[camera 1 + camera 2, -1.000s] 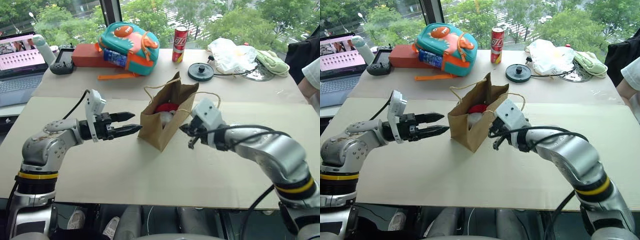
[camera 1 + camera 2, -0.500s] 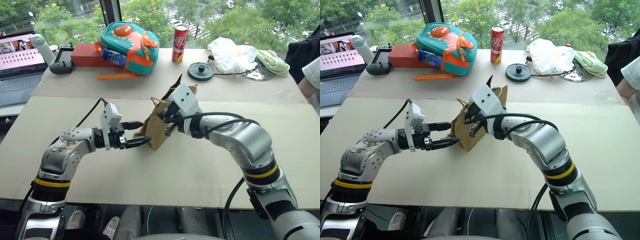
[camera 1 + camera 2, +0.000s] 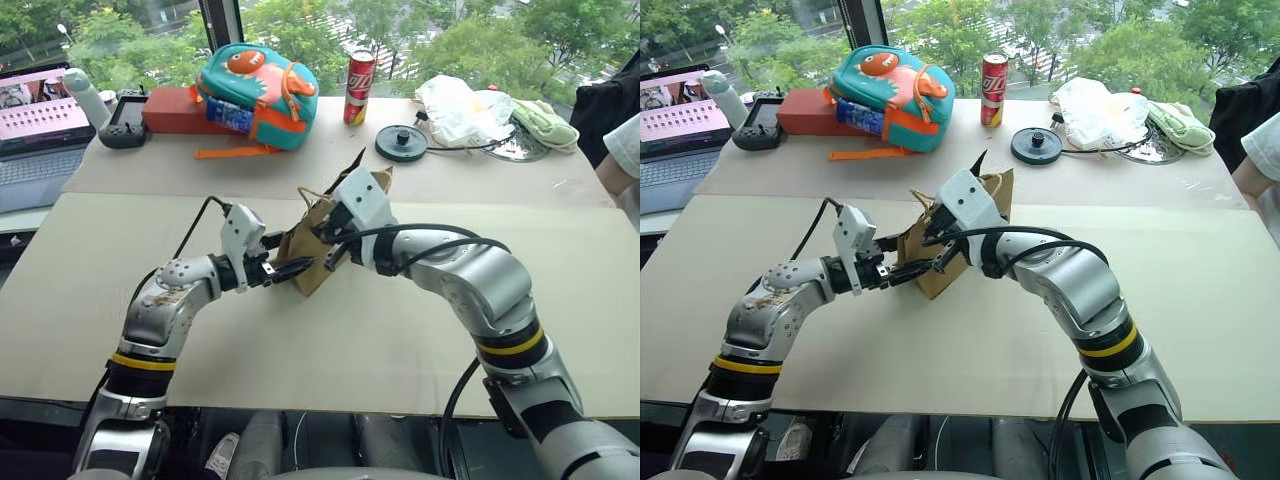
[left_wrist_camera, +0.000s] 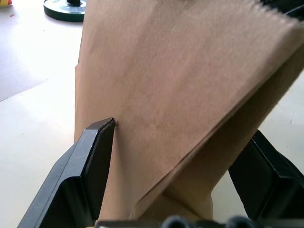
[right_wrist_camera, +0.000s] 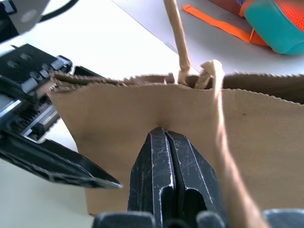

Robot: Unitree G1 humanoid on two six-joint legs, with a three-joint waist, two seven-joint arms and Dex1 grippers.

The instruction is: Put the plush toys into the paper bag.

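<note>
The paper bag [image 3: 952, 247] stands mid-table on the pale board [image 3: 1200, 300], pressed between both arms. The left gripper [image 4: 175, 156], fingers spread wide, straddles the bag's lower corner without clamping it. The right gripper [image 5: 172, 156], fingers pressed together, pushes its tips against the bag's upper side wall, just below a twisted-cord handle [image 5: 178, 42]. Farther back lie a teal-and-orange backpack [image 3: 892, 83], a red can [image 3: 993, 89] and a laptop [image 3: 675, 125].
</note>
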